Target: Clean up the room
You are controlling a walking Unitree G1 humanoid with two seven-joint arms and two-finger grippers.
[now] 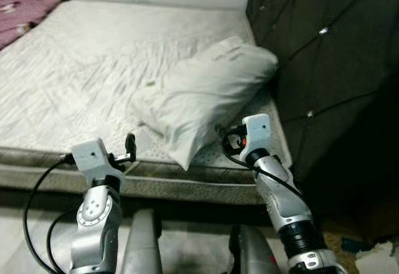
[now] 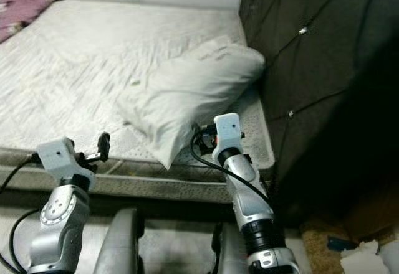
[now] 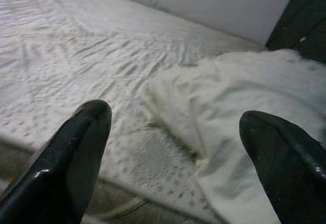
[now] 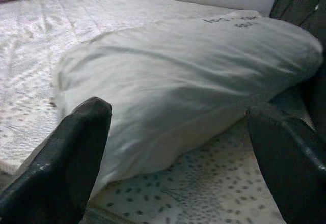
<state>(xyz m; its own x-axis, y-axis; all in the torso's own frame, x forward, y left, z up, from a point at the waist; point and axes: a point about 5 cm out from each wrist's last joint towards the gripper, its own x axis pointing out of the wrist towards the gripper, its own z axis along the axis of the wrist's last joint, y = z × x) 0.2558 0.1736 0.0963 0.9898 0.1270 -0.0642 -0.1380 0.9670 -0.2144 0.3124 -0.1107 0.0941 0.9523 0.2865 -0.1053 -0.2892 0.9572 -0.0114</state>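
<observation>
A bare white mattress point(image 1: 81, 68) fills the room's corner, bounded by a pale wall and a dark tufted headboard point(image 1: 324, 56). In the left eye view a white pillow point(image 1: 202, 90) is seen lying askew near the headboard, one corner hanging towards the mattress edge; a crumpled purple cloth point(image 1: 22, 6) is seen at the far corner. The left gripper point(image 1: 129, 149) is raised at the mattress edge, just beside the pillow's low corner, and the right gripper point(image 1: 223, 136) is held close against the pillow's near side.

In the left wrist view the fingers point(image 3: 71, 158) are seen spread wide, with the pillow's edge ahead and between them. In the right wrist view the fingers point(image 4: 66, 152) are likewise spread, the pillow's bulk framed between them.

A pinch of loose casing alone is judged the main risk: the filling could sag and the pillow be dragged off the edge. The pillow could also be shoved against the headboard.
</observation>
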